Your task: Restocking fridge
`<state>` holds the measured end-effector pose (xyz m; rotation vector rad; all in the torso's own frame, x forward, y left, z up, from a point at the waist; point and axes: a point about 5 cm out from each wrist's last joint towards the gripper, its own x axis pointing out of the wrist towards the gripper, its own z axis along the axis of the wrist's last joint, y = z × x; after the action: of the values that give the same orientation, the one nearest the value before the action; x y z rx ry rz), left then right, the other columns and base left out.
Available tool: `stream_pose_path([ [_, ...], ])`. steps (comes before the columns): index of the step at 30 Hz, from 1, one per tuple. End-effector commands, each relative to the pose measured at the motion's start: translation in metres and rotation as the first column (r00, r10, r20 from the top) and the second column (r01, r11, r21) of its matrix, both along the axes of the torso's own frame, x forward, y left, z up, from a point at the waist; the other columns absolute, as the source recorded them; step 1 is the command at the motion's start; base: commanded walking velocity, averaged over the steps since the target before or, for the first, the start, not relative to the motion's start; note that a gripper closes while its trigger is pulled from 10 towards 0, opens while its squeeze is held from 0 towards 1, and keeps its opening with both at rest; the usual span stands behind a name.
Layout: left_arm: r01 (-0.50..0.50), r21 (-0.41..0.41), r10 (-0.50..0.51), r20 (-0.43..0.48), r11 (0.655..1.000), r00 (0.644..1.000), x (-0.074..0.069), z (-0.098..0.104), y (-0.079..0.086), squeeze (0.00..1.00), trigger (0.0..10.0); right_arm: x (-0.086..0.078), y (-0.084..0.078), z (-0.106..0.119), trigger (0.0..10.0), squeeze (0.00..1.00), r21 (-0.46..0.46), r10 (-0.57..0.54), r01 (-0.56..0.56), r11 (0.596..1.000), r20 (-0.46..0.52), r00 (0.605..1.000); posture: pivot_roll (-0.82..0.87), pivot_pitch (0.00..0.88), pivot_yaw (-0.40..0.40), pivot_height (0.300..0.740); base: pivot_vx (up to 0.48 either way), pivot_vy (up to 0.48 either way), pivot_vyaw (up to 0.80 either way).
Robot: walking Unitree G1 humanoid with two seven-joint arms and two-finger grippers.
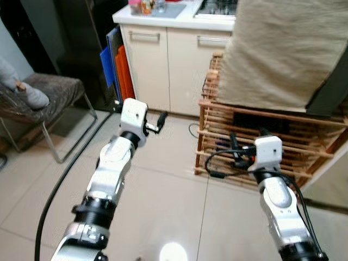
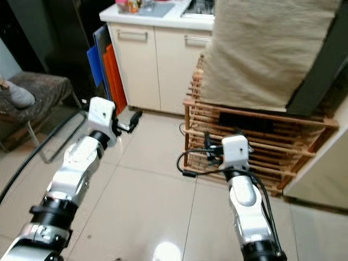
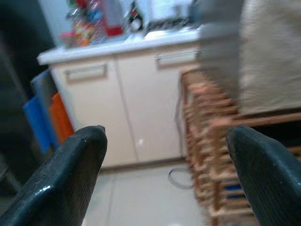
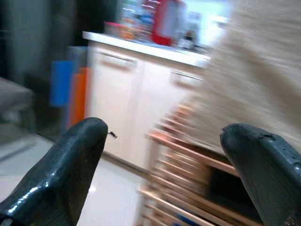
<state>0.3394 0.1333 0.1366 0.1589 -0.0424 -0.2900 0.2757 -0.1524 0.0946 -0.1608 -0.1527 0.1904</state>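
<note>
My left gripper (image 1: 156, 123) is held out over the tiled floor, open, with nothing between its fingers (image 3: 70, 179). My right gripper (image 1: 237, 150) is also open and empty, raised close in front of a wooden slatted rack (image 1: 261, 147). A tall dark appliance front (image 1: 65, 38) stands at the far left, beside the cream cabinet (image 1: 168, 60). Bottles and jars (image 3: 89, 23) and a red container (image 4: 164, 21) stand on the white counter (image 1: 179, 19).
A beige cloth (image 1: 277, 49) covers a bulky thing on the rack. Blue and orange boards (image 1: 117, 65) lean between the cabinet and the dark appliance. A chair (image 1: 54, 87) at the left holds a person's grey-socked foot (image 1: 32, 97). A black cable (image 1: 60, 185) runs from my left gripper back along the arm.
</note>
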Motion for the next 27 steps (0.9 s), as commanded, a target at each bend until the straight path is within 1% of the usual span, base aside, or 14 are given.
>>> stream_pose_path([
  [1,0.008,-0.009,-0.008,0.019,1.0,1.0,0.0,0.003,-0.004,0.0,10.0,-0.003,-0.011,0.001,10.0,0.0,-0.003,-0.026,0.026,1.0,0.004,1.0,-0.15,0.0,0.032,0.74,0.0,0.0,0.0],
  [3,0.006,-0.015,-0.005,0.023,1.0,1.0,0.0,0.004,-0.004,0.0,10.0,-0.004,-0.012,0.002,10.0,0.0,0.0,-0.03,0.03,1.0,0.009,1.0,-0.15,0.0,0.031,0.74,0.165,0.0,0.0],
  [4,-0.025,-0.025,0.026,0.013,0.999,1.0,0.002,0.006,-0.001,0.0,10.0,-0.008,-0.012,0.004,10.0,0.0,0.008,-0.024,0.024,1.0,0.02,1.0,-0.11,0.0,0.026,0.74,0.48,0.0,0.0],
  [6,-0.047,-0.031,0.047,0.008,0.998,0.999,0.002,0.007,0.002,0.0,10.0,-0.011,-0.012,0.005,10.0,0.0,0.011,-0.017,0.017,1.0,0.023,1.0,-0.11,0.0,0.028,0.74,0.48,0.0,0.0],
  [11,-0.04,-0.03,0.04,0.001,0.999,0.999,0.002,0.006,0.001,0.0,10.0,-0.012,-0.012,0.005,10.0,0.0,0.006,-0.008,0.008,1.0,0.02,1.0,-0.12,0.0,0.048,0.74,0.48,0.0,0.0],
  [13,-0.029,-0.029,0.029,-0.006,0.999,1.0,0.003,0.004,-0.001,0.0,10.0,-0.007,-0.019,0.006,10.0,0.0,0.058,-0.079,0.079,0.995,0.003,0.997,-0.14,0.0,0.047,0.74,0.48,0.0,0.0],
  [17,-0.03,-0.034,0.03,-0.005,0.999,1.0,0.004,0.005,-0.002,0.0,10.0,-0.005,-0.025,0.006,10.0,0.0,0.093,-0.12,0.12,0.988,-0.015,0.993,-0.13,0.0,0.041,0.74,0.48,0.0,0.0],
  [18,-0.037,-0.045,0.036,-0.006,0.998,0.999,0.005,0.005,-0.003,0.0,10.0,-0.008,-0.032,0.002,10.0,0.0,0.11,-0.151,0.155,0.982,-0.046,0.987,-0.14,0.0,0.036,0.74,0.48,0.0,0.0],
  [19,-0.037,-0.045,0.036,-0.006,0.998,0.999,0.005,0.005,-0.003,0.0,10.0,-0.008,-0.032,0.002,10.0,0.0,0.11,-0.151,0.155,0.982,-0.046,0.987,-0.14,0.0,0.036,0.74,0.48,0.0,0.0],
  [20,-0.038,-0.048,0.037,-0.011,0.998,0.999,0.004,0.004,-0.005,0.0,10.0,-0.01,-0.036,-0.001,10.0,0.0,0.109,-0.159,0.165,0.98,-0.062,0.985,-0.14,0.0,0.033,0.74,0.472,0.0,0.0],
  [23,-0.034,-0.039,0.034,-0.016,0.999,0.999,0.002,0.001,-0.005,0.0,10.0,-0.01,-0.037,-0.003,10.0,0.0,0.107,-0.159,0.166,0.98,-0.07,0.985,-0.14,0.0,0.033,0.74,0.472,0.0,0.0],
  [27,-0.033,-0.034,0.033,-0.021,0.999,0.999,0.001,-0.001,-0.004,0.0,10.0,-0.004,-0.035,-0.005,10.0,0.0,0.108,-0.163,0.171,0.979,-0.082,0.983,-0.13,0.0,0.032,0.74,0.469,0.0,0.0],
])
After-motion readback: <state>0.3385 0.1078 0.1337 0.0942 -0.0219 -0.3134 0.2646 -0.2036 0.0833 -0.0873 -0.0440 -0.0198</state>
